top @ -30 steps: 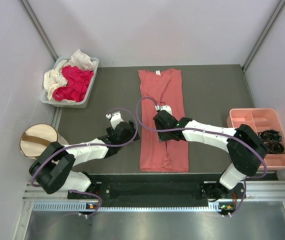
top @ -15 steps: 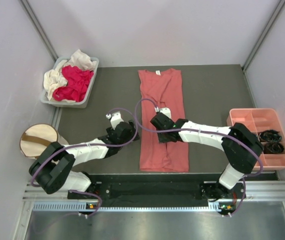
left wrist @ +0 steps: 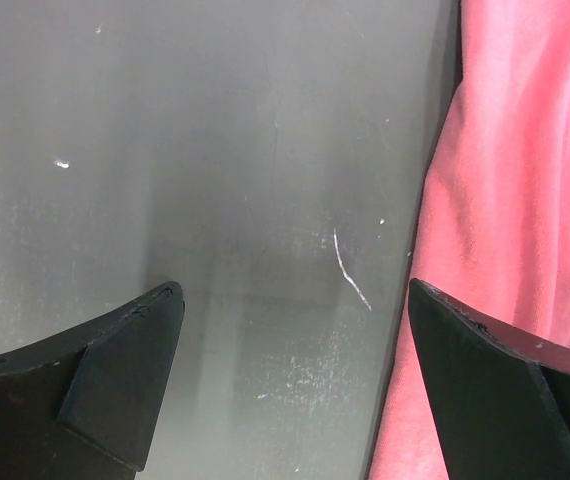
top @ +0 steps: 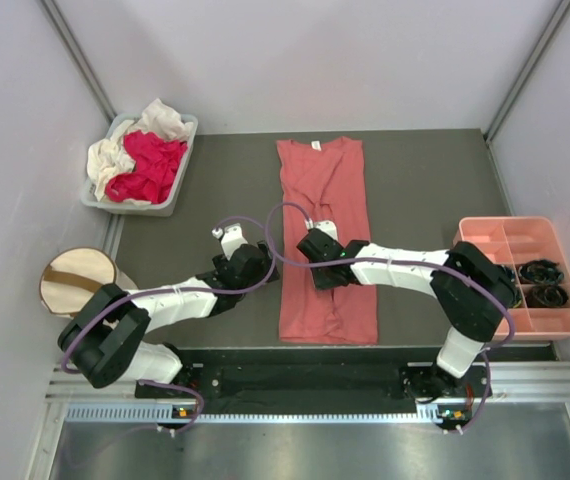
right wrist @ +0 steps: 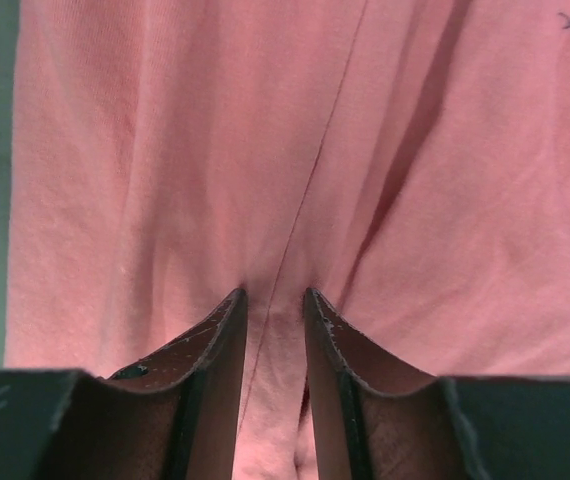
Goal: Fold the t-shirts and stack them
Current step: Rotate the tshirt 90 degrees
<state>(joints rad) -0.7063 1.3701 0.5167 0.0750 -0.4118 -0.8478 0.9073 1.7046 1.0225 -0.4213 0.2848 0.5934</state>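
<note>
A large salmon-pink t-shirt (top: 325,185) lies folded into a long strip down the middle of the table, neck label at the far end. My right gripper (top: 314,250) is down on its middle, left of the centre. In the right wrist view the gripper (right wrist: 275,293) is closing on a ridge of this shirt (right wrist: 165,150), with the cloth puckering at the tips. My left gripper (top: 261,264) is open and empty over bare table (left wrist: 215,150), just left of the shirt's left edge (left wrist: 525,200). A magenta-red shirt (top: 150,165) and a cream-white shirt (top: 108,160) lie crumpled in a grey bin.
The grey bin (top: 189,128) stands at the far left corner. A cream drum-shaped fabric bin (top: 75,275) with a brown strap stands at the left edge. A rigid salmon-pink tray (top: 520,240) holding black items (top: 545,282) stands at the right edge.
My right gripper has moved a little down onto the salmon-pink shirt. The left arm has not moved.
</note>
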